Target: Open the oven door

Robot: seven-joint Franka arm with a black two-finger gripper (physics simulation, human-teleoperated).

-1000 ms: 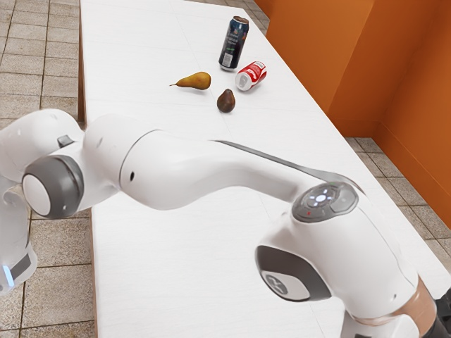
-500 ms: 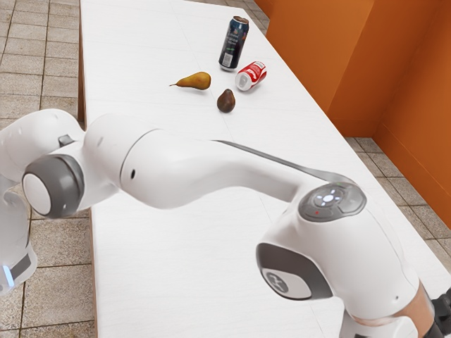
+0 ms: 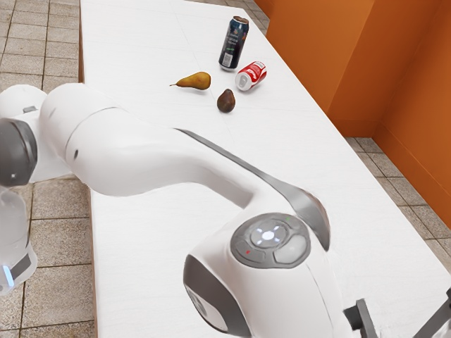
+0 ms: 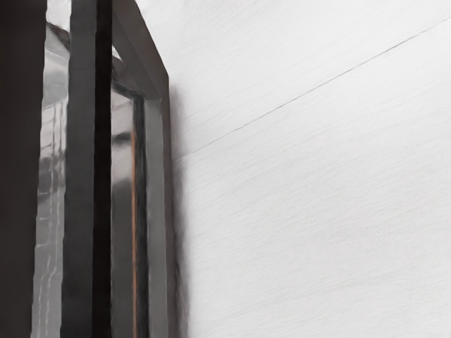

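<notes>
In the wrist view the dark oven [image 4: 79,176] stands close by the hand, with upright dark bars and reflecting glass panels [image 4: 53,204]. A dark frame edge [image 4: 156,211] stands beside the white table top. How far the oven door is open I cannot tell. In the exterior view a dark angled piece [image 3: 363,318] sits just beside the arm's wrist, and a dark slanted bar [image 3: 433,320] lies farther toward the lower right corner. Whether these belong to the gripper or to the oven is unclear.
The white table [image 3: 151,246] stretches under the arm. At its far end are a dark upright can [image 3: 233,46], a red can on its side [image 3: 251,76], a yellow-brown pear [image 3: 194,81] and a dark brown pear [image 3: 225,101]. An orange wall [image 3: 317,56] rises beyond.
The arm has swung toward the exterior view's left, its wrist part also lower. The dark angled piece and slanted bar have come into sight. Cans and pears have stayed put.
</notes>
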